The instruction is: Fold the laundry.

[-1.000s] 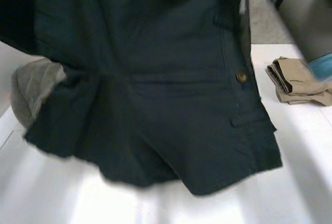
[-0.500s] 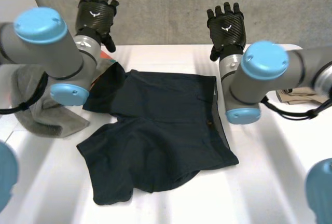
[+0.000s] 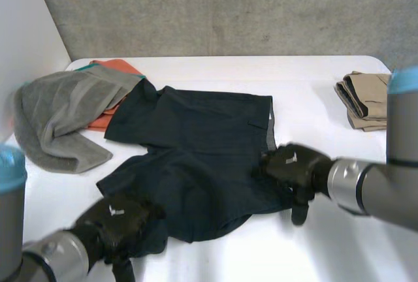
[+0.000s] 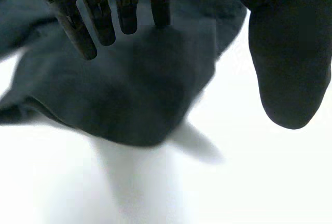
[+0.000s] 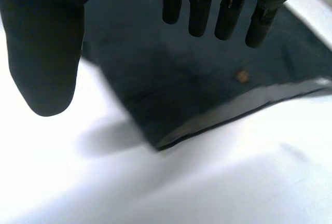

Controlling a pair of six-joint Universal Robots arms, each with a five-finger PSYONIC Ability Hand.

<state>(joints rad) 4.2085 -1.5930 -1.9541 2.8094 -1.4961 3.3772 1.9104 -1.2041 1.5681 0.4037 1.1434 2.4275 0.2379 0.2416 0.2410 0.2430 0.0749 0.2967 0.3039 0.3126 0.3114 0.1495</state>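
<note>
The dark shorts lie spread in the middle of the white table, rumpled toward the lower left of the frame. My left hand is at that lower-left leg hem, and in its wrist view the fingers hang straight over the cloth with the thumb well apart, pinching nothing. My right hand is at the right edge of the shorts, its fingers straight above the corner near the button and also holding nothing.

The main risk is a poor pinch. If either hand closes on the top layer only, the layers would part when lifted and the fold would go crooked. The bunched hem under my left hand makes that more likely. If my two hands lift unevenly, the shorts could twist.

At the upper left, the shorts seem to touch the grey towel lying over the orange cloth — I can't tell if they overlap — so a hard pull might drag those along.
</note>
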